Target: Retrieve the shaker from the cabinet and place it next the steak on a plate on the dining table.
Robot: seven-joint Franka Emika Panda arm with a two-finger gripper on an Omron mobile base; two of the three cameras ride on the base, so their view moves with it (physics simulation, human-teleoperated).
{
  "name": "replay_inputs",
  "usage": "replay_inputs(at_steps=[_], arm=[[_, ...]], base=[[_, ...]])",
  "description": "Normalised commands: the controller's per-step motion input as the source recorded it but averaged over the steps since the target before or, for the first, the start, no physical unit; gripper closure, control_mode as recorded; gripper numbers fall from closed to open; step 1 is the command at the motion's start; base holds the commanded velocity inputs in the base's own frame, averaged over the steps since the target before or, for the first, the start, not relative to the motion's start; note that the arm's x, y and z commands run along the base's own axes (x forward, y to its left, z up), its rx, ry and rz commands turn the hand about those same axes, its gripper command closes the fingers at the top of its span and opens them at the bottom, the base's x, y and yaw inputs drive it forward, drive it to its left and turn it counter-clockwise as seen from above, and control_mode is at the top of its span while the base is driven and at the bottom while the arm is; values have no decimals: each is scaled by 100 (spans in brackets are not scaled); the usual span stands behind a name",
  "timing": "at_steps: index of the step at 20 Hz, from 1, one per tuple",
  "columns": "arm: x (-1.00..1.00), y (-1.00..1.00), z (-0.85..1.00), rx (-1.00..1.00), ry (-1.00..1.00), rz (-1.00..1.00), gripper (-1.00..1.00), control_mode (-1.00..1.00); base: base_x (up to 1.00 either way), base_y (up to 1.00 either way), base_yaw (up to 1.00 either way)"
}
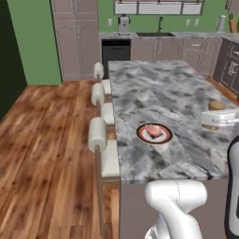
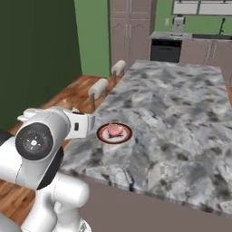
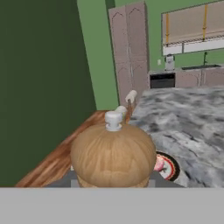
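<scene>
Here the plate (image 1: 154,134) serves as the marker: it lies on the dining table (image 1: 163,88) near the edge with the stools (image 1: 99,135), and the steak (image 1: 152,130) rests on its light centre. The shaker (image 1: 216,106) is up in the air nearer the robot than the plate, with its rounded wooden top (image 3: 113,155) bulking large in the hand view just short of the plate (image 3: 168,166). The gripper (image 1: 215,117) has it: the jaws appear closed on the shaker's body, though the fingers themselves are hidden behind the wood and the white hand, so the grip is judged from the shaker hanging clear of the stone.
</scene>
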Motion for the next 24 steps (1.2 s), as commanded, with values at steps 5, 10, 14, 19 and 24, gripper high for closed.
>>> replay_inputs(at_steps=[5, 10, 14, 19, 24], arm=[[0, 0, 0, 0, 0, 0, 100, 100], [0, 0, 0, 0, 0, 0, 100, 100], [36, -16, 0, 0, 0, 11, 100, -100], [34, -27, -19, 0, -9, 37, 100, -100], [21, -23, -45, 0, -13, 50, 100, -100]], base=[[39, -31, 39], [35, 0, 12], [31, -4, 7], [0, 0, 0], [0, 0, 0]])
